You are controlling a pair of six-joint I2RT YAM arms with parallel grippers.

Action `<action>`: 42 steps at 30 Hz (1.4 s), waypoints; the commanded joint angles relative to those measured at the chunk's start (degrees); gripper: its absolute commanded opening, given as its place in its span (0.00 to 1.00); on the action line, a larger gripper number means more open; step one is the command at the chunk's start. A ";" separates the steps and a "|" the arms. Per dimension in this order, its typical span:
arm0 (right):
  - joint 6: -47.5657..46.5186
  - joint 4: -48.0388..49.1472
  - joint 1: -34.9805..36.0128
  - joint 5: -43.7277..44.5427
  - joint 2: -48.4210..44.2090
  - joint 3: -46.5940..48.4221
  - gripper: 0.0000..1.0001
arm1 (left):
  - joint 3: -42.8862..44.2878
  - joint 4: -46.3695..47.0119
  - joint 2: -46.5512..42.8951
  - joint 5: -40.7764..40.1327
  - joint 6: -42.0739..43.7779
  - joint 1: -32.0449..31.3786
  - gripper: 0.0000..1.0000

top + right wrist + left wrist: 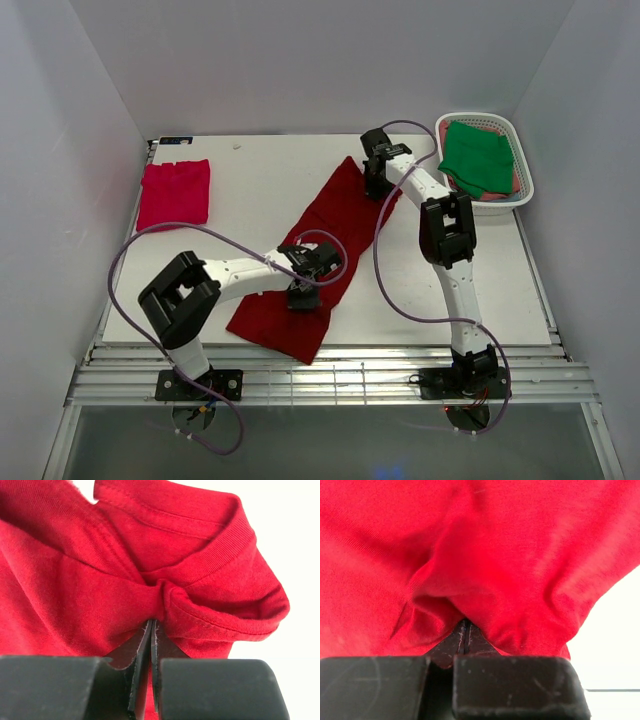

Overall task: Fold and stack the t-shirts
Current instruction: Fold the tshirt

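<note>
A large dark red t-shirt (330, 225) lies as a long diagonal strip across the middle of the table. My left gripper (303, 297) is shut on its cloth near the lower end; the left wrist view shows red fabric (485, 570) bunched over the closed tips (464, 627). My right gripper (377, 186) is shut on the shirt's upper end, with the collar (227, 540) just past its tips (153, 625). A brighter pinkish-red t-shirt (174, 192) lies folded at the far left. A green t-shirt (480, 158) sits in the basket.
The white slotted basket (522, 186) stands at the back right corner with pink cloth under the green shirt. Purple cables loop from both arms over the table's near half. Grey walls close in on both sides.
</note>
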 commanded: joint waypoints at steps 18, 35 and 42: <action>-0.02 31.98 -2.25 -22.51 -5.66 -0.51 0.19 | 15.70 4.35 4.30 5.65 2.96 -3.70 0.00; -6.11 17.40 6.80 -12.24 -34.18 -31.99 0.08 | 10.44 2.86 -7.15 -4.20 6.92 -3.61 0.00; -1.98 19.33 14.18 -8.80 -34.27 -41.66 0.08 | 8.41 4.09 -3.19 -10.26 7.28 -3.44 0.00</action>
